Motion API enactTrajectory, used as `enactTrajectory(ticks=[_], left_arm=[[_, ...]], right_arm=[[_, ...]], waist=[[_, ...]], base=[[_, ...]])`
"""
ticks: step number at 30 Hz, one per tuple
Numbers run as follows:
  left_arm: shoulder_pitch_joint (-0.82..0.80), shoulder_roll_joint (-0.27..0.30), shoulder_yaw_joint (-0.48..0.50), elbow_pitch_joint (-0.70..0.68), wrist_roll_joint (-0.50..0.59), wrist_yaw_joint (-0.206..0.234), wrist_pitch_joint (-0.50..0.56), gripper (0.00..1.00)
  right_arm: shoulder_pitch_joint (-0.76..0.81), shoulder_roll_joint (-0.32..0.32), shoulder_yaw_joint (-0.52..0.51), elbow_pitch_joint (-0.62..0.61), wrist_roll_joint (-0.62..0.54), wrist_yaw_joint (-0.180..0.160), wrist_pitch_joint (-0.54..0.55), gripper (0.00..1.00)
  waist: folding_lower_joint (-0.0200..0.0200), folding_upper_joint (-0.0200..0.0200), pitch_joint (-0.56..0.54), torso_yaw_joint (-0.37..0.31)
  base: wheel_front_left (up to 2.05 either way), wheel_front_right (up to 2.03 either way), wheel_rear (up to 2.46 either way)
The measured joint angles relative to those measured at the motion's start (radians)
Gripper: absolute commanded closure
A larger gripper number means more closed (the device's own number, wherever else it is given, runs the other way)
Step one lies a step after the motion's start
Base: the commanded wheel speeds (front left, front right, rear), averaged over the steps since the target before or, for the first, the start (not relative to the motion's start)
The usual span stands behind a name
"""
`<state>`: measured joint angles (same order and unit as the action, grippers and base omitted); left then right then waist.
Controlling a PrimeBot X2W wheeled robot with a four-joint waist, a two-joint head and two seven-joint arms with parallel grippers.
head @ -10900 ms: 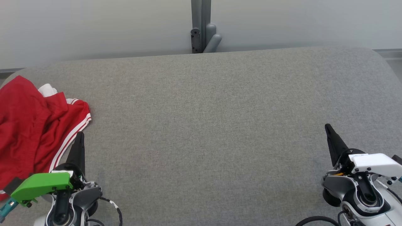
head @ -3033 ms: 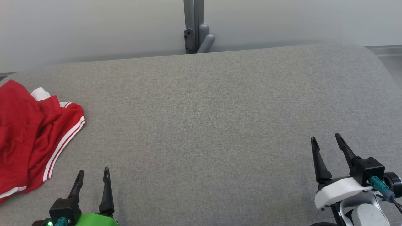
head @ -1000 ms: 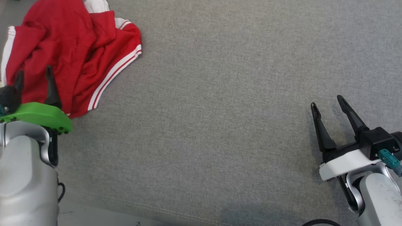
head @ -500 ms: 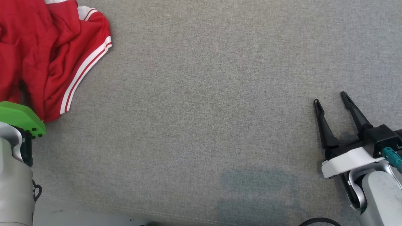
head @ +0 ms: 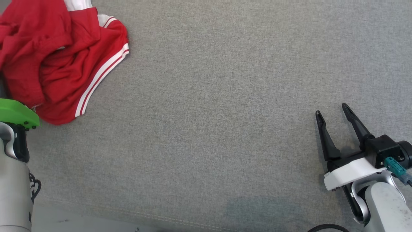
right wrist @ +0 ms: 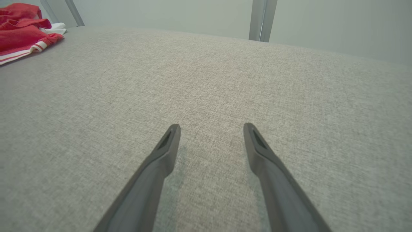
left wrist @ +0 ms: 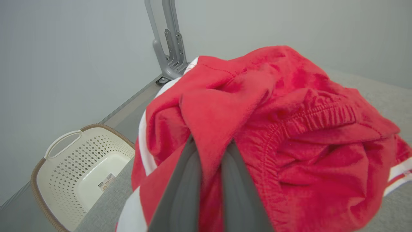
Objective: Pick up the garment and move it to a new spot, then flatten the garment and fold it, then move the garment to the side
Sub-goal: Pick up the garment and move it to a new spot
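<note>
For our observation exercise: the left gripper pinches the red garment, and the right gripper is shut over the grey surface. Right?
One slip: the right gripper is open, as the right wrist view shows. It is over the grey surface, and the left gripper does pinch the garment.

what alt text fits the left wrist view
Two dark jaws are shut on a fold of a crumpled red cloth garment with white stripes, heaped on a grey fabric surface. A cream perforated plastic basket sits lower left, by a pale wall.
</note>
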<state>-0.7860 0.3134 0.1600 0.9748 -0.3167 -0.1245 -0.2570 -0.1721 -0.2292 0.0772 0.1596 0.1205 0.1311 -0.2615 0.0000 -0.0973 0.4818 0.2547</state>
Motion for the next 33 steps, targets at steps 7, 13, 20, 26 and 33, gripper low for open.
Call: enactTrajectory(ticks=[7, 13, 20, 26, 33], left_arm=[[0.074, -0.018, -0.093, -0.306, -0.08, -0.004, -0.001, 1.0], [0.153, -0.042, -0.169, -0.584, -0.157, -0.005, 0.078, 1.0], [0.288, -0.168, -0.314, -0.942, -0.197, 0.004, 0.228, 1.0], [0.377, -0.24, -0.488, -1.094, -0.216, 0.021, 0.301, 1.0], [0.385, -0.262, -0.673, -1.098, -0.255, 0.052, 0.319, 1.0]], right_arm=[[0.028, 0.041, -0.002, 0.017, 0.007, 0.0, 0.0, 0.0], [0.03, 0.075, 0.002, 0.025, 0.009, 0.0, 0.0, 0.0], [0.037, 0.11, 0.003, 0.035, 0.011, 0.0, 0.0, 0.0], [0.04, 0.129, 0.0, 0.04, 0.012, 0.0, 0.0, 0.0], [0.037, 0.145, 0.005, 0.041, 0.018, 0.0, 0.0, 0.0]], waist=[[0.0, 0.0, -0.053, 0.011], [0.0, -0.0001, -0.094, 0.002], [0.0, -0.0003, -0.135, -0.06], [0.0, -0.0003, -0.16, -0.145], [0.0, -0.0003, -0.173, -0.259]], base=[[0.0, 0.0, 0.0], [0.0, 0.0, 0.0], [0.0, 0.0, 0.0], [0.0, 0.0, 0.0], [0.0, 0.0, 0.0]])
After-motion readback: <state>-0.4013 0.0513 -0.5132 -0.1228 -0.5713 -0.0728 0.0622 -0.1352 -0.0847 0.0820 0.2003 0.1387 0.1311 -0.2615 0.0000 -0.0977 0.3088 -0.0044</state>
